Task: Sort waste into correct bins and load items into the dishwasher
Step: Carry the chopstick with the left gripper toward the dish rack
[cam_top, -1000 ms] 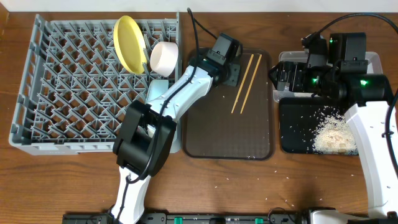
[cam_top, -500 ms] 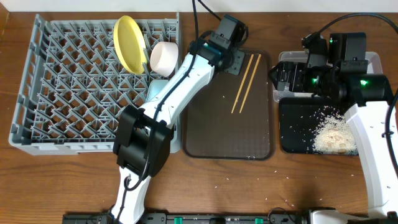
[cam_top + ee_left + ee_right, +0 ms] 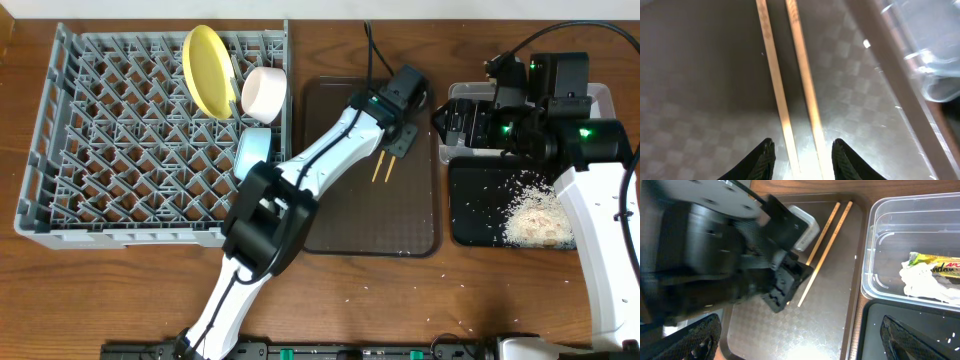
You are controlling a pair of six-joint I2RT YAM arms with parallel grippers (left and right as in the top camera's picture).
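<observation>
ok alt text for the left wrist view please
Two wooden chopsticks lie side by side on a brown tray, running up from between the two dark fingertips of the open left tool. The corner of a clear plastic container shows at the upper right.

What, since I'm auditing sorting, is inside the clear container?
The clear container holds a snack wrapper lying against crumpled white material. Anything beneath them is covered, and the container's far end is out of frame.
</observation>
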